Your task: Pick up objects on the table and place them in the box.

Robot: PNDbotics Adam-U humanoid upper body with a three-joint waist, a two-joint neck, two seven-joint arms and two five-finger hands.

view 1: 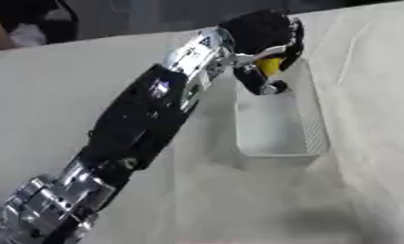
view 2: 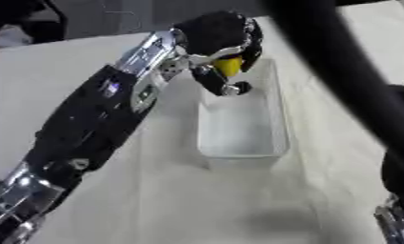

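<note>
Your yellow object (view 2: 229, 65) sat gripped in the curled fingers of the left hand (view 2: 218, 40), held over the far end of the box (view 2: 276, 125). The box was white, long and open-topped, lying on the table.

Left arm (view 2: 97, 114) reaching in from the lower left, across a pale cloth-covered table (view 2: 155, 200). Left hand (view 2: 222, 40) above the far end of a white box (view 2: 276, 119), fingers curled round a yellow object (view 2: 229, 64). Box long and narrow, open on top, inside bare where visible. Right arm (view 2: 347, 71) as a dark, blurred band down the right side; hand not visible.
</note>
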